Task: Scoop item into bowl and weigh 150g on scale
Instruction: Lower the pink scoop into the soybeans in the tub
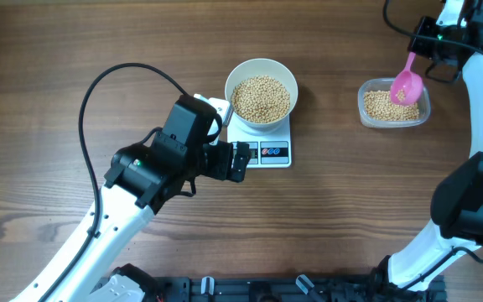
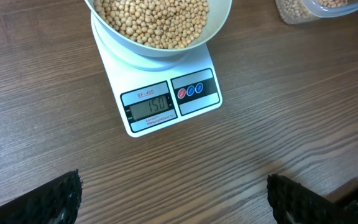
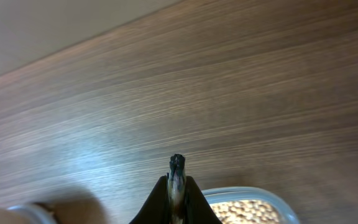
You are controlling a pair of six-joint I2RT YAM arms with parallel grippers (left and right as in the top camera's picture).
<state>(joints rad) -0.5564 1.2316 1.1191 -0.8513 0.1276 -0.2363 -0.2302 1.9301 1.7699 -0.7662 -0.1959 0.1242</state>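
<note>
Two: left end effector [image 1: 243, 161] spread near scale [image 1: 275, 153] edge | right end effector [image 3: 177, 179] pinching scoop [image 1: 407, 85]

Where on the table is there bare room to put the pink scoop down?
The table is bare between the bowl and the clear tub, and over a wide stretch on the robot's side of the scale and tub. It is crowded left of the scale, where the open left end effector sits close to it.

Overhead: straight down, far, whole brown wooden table [image 1: 57, 50]. Left wrist: low, near, faces small white digital scale [image 2: 166, 99], shared with overhead. Right wrist: close, shallow angle along table; clear plastic tub [image 3: 279, 201] shared with overhead.
</note>
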